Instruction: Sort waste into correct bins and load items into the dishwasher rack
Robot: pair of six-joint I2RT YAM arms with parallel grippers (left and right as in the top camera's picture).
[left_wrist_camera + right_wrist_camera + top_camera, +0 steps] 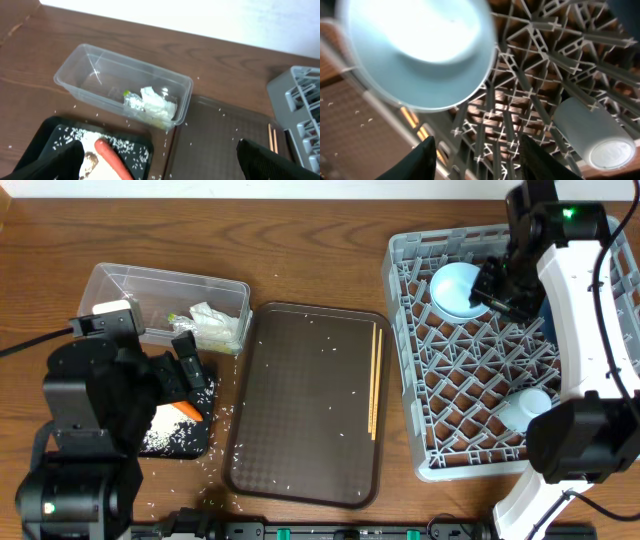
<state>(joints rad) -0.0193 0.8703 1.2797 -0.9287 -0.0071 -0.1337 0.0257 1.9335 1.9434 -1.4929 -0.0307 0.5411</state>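
Brown wood-grain tabletop (300,240) lies under everything you see, dotted with loose white rice grains (222,415). At far left your left gripper (157,167) hangs over the shallow black rectangular tray (52,129), its dark fingers (270,160) spread wide with nothing between them. That matte tray holds a bed of rice, a smooth orange carrot piece (112,161) and a brownish smear beside it, too blurred to name. Behind the tray stands the clear rectangular plastic tub (75,62), thin-walled, glossy and round-cornered. Inside it, crumpled white paper (159,105) and a small green-yellow wrapper (126,93) lie touching at its right end. Next you have the large dark brown serving tray (300,400), finely textured and speckled with grains, with two thin wooden chopsticks (375,380) lying along its right side. At right sits the big square light-grey plastic rack (400,350), a lattice of ribs and pegs. A glossy pale blue round bowl (455,288) rests in its rear left part. A small pale cup (525,408), its tint hard to tell, lies tilted near the front with its base showing. Your right gripper (480,160) hovers just beside the bowl, fingers apart, holding nothing.
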